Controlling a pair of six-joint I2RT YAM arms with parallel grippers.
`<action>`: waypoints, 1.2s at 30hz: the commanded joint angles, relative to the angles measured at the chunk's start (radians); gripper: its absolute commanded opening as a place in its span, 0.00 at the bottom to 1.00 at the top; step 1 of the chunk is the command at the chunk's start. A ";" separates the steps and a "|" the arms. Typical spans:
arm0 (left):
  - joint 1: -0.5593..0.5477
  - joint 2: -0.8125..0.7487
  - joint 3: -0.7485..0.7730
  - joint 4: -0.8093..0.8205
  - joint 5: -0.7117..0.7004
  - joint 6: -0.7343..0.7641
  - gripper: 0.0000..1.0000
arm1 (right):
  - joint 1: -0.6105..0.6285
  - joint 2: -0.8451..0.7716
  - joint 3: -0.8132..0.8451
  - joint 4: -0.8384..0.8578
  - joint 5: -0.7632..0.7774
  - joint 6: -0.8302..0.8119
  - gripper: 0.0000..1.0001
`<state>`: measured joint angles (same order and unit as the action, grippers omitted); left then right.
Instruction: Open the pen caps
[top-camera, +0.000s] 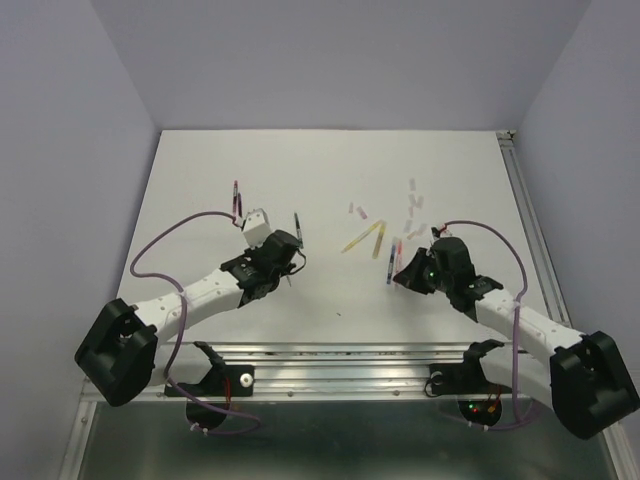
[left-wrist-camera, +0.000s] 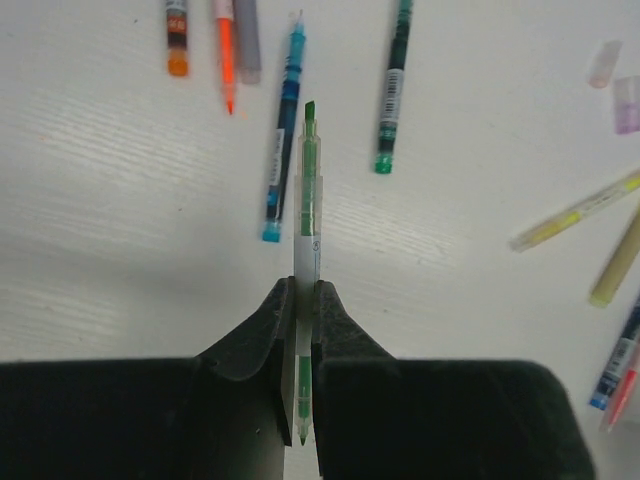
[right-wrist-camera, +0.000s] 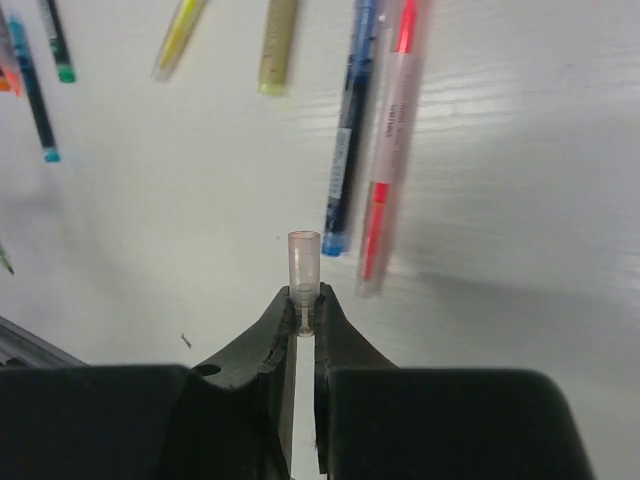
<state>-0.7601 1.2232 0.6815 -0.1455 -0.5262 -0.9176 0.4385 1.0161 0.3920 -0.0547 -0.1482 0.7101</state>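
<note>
My left gripper (left-wrist-camera: 305, 290) is shut on a green pen (left-wrist-camera: 308, 190) whose chisel tip is bare; in the top view the gripper (top-camera: 290, 252) holds it above the table left of centre. My right gripper (right-wrist-camera: 303, 300) is shut on a pale translucent pen cap (right-wrist-camera: 303, 262), apart from any pen; in the top view it (top-camera: 405, 268) hovers right of centre. Loose caps (top-camera: 412, 228) lie at the back right, and two show in the left wrist view (left-wrist-camera: 605, 62). A blue pen (right-wrist-camera: 350, 130) and a red pen (right-wrist-camera: 390, 150) lie just beyond the held cap.
Yellow pens (top-camera: 365, 240) lie at the table's middle. A blue pen (left-wrist-camera: 280, 140), a dark green pen (left-wrist-camera: 392, 90) and an orange pen (left-wrist-camera: 226, 50) lie ahead of the left gripper. The metal rail (top-camera: 340, 352) runs along the near edge.
</note>
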 joint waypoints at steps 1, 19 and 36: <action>0.033 -0.037 -0.039 -0.019 0.014 0.025 0.00 | -0.111 0.085 0.085 -0.037 -0.062 -0.093 0.01; 0.160 0.114 -0.073 0.049 0.077 0.108 0.00 | -0.227 0.443 0.312 -0.037 0.009 -0.121 0.01; 0.186 0.234 -0.005 0.054 0.100 0.126 0.22 | -0.228 0.515 0.378 -0.099 0.082 -0.155 0.30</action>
<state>-0.5831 1.4372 0.6422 -0.0921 -0.4332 -0.8070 0.2161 1.5162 0.7082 -0.1307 -0.1005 0.5758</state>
